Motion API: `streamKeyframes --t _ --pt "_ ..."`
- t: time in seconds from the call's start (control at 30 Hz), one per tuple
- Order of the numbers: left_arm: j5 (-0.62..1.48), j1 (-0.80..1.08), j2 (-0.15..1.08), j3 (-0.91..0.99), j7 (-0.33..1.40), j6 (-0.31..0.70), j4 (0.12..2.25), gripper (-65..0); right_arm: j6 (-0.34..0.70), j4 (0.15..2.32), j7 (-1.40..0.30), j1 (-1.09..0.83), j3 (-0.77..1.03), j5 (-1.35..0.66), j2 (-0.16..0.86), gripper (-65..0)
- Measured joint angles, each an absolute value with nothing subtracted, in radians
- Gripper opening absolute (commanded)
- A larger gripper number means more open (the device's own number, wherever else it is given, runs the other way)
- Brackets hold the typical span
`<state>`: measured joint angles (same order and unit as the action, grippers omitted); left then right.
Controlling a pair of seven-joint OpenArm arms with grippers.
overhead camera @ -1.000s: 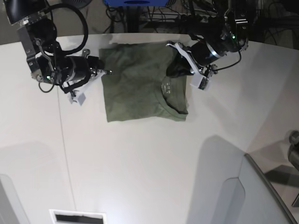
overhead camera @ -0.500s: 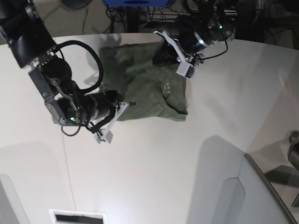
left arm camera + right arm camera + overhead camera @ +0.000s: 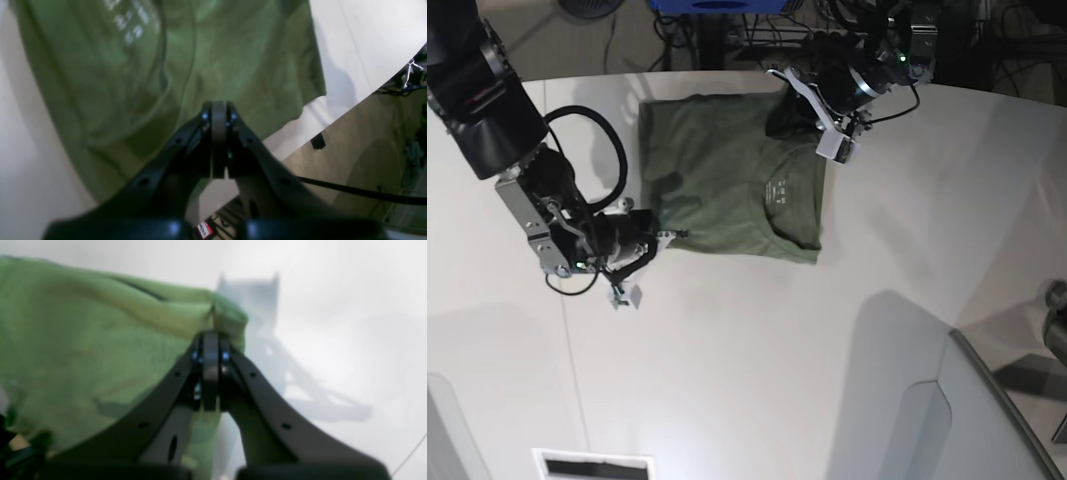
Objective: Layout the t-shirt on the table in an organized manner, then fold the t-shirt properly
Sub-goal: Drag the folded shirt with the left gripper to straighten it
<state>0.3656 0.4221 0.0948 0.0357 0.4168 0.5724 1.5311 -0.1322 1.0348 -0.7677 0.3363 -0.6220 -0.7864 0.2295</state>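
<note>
The olive-green t-shirt (image 3: 727,180) lies folded into a rough rectangle on the white table (image 3: 827,330), collar and neck label toward the right. My left gripper (image 3: 785,118) is shut at the shirt's far right corner. In the left wrist view its closed tips (image 3: 218,108) rest on the fabric (image 3: 116,83), with no cloth seen between them. My right gripper (image 3: 677,235) is at the shirt's near left corner. In the right wrist view it (image 3: 210,340) is shut on a bunched corner of the shirt (image 3: 100,340).
A grey-white angled panel (image 3: 947,420) stands at the front right. A dark slot (image 3: 592,465) sits at the front edge. The table's curved far edge (image 3: 333,106) runs just behind the shirt, with cables and floor beyond it. A thin seam line (image 3: 567,330) crosses the table on the left.
My right arm swung from the shirt's left side down to its near left corner and stayed shut. My left gripper stayed at the far right corner. The shirt's right edge straightened.
</note>
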Motion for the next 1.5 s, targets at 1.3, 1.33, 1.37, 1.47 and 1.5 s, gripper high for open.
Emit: streamKeyframes --t 1.3,1.33,1.37,1.47,1.5 --pt "0.295 0.273 0.13 0.025 0.414 0.482 1.379 -65.0 -0.122 1.348 -0.797 0.174 -0.585 -0.785 0.334 -65.0" --pt "0.263 0.264 0.13 0.025 0.414 0.491 1.377 -65.0 -0.122 1.349 -0.797 0.164 -0.563 -0.786 0.332 -65.0" --pt "0.244 0.251 0.13 0.025 0.414 0.495 1.373 -65.0 -0.122 1.349 -0.797 0.154 -0.541 -0.785 0.332 -65.0" --pt "0.209 0.211 0.128 0.032 0.404 0.498 1.336 -65.0 -0.122 1.349 -0.805 0.141 -0.495 -0.781 0.341 -65.0" --pt "0.209 0.193 0.131 0.032 0.398 0.501 1.316 -65.0 -0.122 1.349 -0.8 0.137 -0.483 -0.78 0.341 -65.0"
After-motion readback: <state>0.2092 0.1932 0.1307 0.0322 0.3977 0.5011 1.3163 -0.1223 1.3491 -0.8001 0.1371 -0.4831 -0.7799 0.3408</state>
